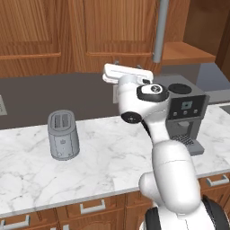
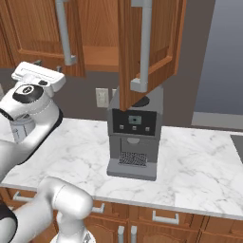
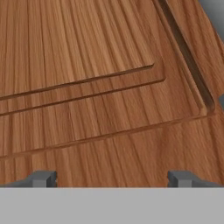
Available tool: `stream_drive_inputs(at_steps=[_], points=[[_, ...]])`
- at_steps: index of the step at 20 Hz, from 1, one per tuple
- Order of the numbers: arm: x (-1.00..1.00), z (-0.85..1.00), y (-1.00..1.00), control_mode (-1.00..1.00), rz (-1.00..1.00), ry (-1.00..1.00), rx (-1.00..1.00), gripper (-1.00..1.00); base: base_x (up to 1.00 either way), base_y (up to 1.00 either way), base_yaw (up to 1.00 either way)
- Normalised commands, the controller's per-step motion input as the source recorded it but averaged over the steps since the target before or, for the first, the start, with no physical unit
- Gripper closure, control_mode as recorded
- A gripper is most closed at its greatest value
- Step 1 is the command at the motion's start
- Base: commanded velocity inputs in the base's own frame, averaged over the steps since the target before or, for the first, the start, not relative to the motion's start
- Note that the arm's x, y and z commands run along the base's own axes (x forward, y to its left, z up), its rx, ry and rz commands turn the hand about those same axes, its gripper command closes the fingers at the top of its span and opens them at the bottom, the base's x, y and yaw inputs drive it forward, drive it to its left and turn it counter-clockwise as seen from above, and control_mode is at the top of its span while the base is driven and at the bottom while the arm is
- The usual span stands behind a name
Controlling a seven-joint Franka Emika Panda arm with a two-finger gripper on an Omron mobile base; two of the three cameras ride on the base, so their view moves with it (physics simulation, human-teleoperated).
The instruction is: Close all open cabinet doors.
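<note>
Toaster (image 1: 63, 134): grey, two-slot, upright on white marble counter (image 1: 108, 157); well left of hand and below it.
Drawer fronts (image 1: 92, 207): wood, short horiz. silver handles, under counter edge; far below hand.
Closed cabinet door (image 1: 112, 31): reddish-brown, recessed panel; directly ahead of hand, just above it. Hand view has its lower panel frame (image 3: 96, 113) close up, grain running diag.
Gripper (image 3: 112, 178): fingers spread wide apart, tips at either side of the hand view's bottom, nothing between them; faces the wood, contact w/ door can't be told. In left base view the white hand (image 1: 127, 73) is raised at cabinet bottom-edge height.
Grey bar handle (image 1: 160, 30): long, vertical; just right of hand, above it.
Open cabinet door (image 2: 147, 47): swung out toward the cameras, right of hand, hanging over coffee machine; own grey bar handle (image 2: 144, 45) on its face. Shelf interior (image 1: 184, 51) exposed behind it.
Coffee machine (image 2: 134, 137): grey/black, buttons and drip tray in front; on counter, right of hand and lower.
Wall outlet (image 2: 101, 97): white, on dark backsplash, right of hand, left of the machine.
</note>
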Motion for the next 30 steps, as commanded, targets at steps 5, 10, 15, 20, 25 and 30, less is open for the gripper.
stream_drive_inputs(at_steps=[5, 10, 15, 20, 25, 30], points=[[0.16, 0.0, -0.02, -1.0, 0.12, 0.0, 0.0, -1.0, 0.0, 0.0, 0.0], [0.09, 0.0, 0.0, -1.0, 0.11, 0.03, 0.0, -1.0, 0.0, 0.0, 0.0], [0.03, 0.0, 0.0, -1.0, 0.1, 0.01, 0.0, -1.0, 0.0, 0.0, 0.0], [0.02, 0.0, 0.0, -1.0, 0.07, 0.0, 0.0, -1.0, 0.0, 0.0, 0.0], [0.07, 0.0, 0.0, -1.0, 0.02, 0.0, 0.0, -1.0, 0.0, 0.0, 0.0], [0.12, 0.0, 0.0, -1.0, 0.0, 0.0, 0.0, -1.0, 0.0, 0.0, 0.0]])
